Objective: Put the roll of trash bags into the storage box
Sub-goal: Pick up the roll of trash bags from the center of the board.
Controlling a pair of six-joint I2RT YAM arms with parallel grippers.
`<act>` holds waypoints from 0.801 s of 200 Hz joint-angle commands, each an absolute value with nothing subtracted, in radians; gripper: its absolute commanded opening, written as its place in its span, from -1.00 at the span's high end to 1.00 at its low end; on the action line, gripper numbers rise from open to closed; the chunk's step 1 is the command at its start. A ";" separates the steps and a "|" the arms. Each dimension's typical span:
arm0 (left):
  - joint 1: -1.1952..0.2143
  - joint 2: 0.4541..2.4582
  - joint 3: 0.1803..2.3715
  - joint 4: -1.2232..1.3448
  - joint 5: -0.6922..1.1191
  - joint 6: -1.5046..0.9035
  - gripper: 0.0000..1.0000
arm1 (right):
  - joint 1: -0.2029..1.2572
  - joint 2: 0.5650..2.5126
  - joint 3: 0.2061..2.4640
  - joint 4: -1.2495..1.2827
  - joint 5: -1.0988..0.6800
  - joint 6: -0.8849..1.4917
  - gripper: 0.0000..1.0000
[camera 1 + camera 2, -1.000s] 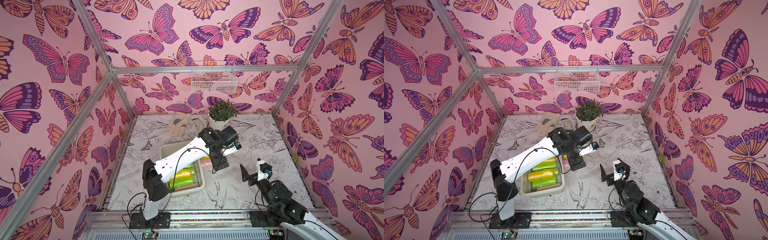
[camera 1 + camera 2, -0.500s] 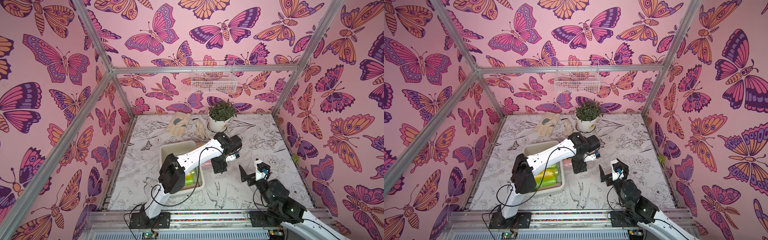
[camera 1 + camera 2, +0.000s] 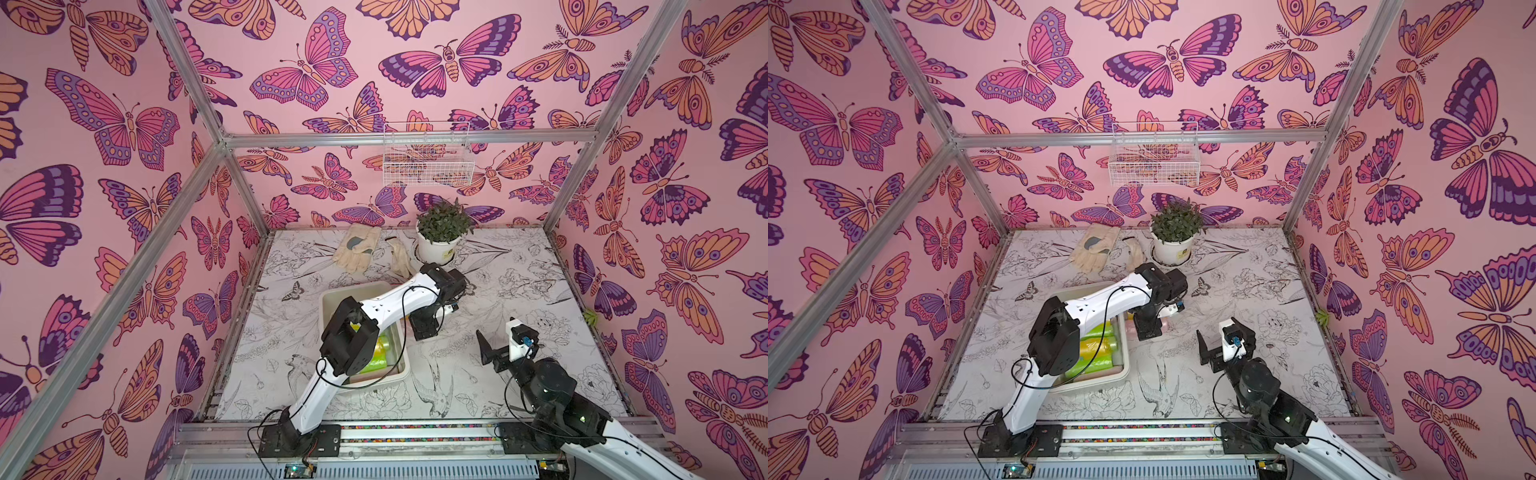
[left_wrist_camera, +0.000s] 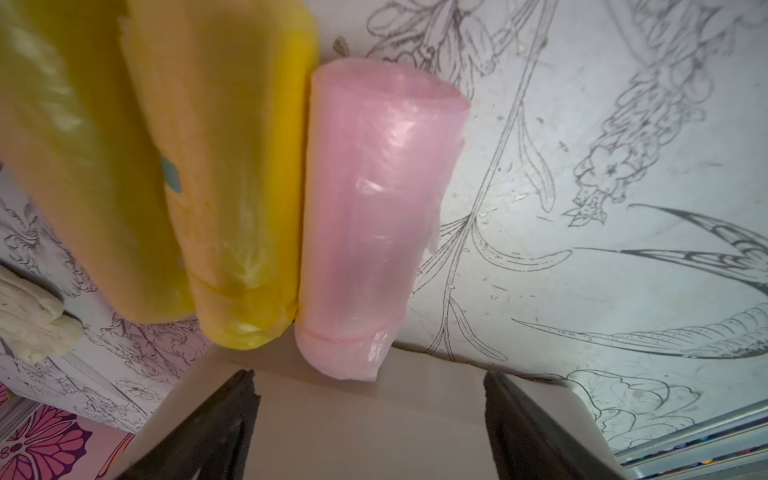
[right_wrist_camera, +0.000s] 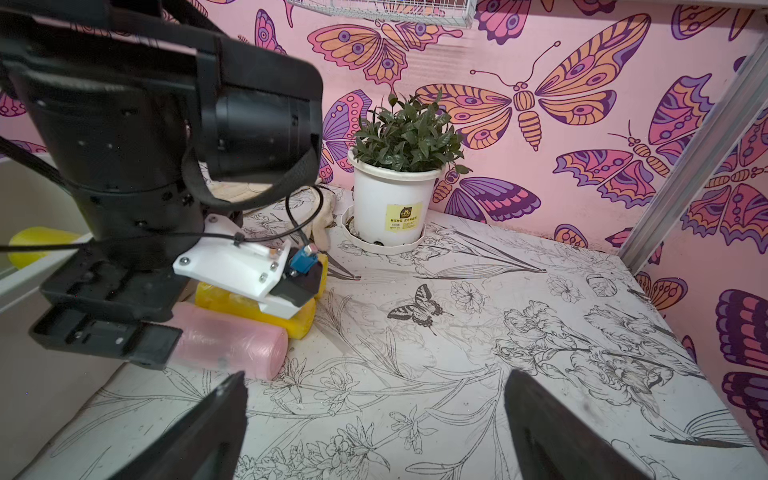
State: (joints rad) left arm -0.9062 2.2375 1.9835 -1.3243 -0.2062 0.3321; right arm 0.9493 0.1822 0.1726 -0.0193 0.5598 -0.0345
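Left pincer (image 4: 368,395) spread, glossy pink roll (image 4: 365,216)

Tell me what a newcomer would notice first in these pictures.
The pink walls covered in big purple and orange butterflies dominate all around the table. Next, the off-white rectangular plastic storage box on the left arm's side holds bright yellow and green plastic rolls. Just beside it, the left gripper hangs open over a pale pink roll of trash bags lying next to yellow rolls.
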 commanded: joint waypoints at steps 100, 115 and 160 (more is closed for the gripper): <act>-0.855 2.335 1.923 -1.289 -0.123 0.348 -0.55 | 0.945 0.217 0.173 0.020 0.560 -0.055 -0.98; -0.854 2.349 1.913 -1.280 -0.137 0.351 -0.55 | 0.945 0.220 0.173 0.023 0.558 -0.057 -0.98; -0.833 2.425 1.935 -1.274 -0.152 0.347 -0.45 | 0.944 0.230 0.175 0.025 0.557 -0.057 -0.98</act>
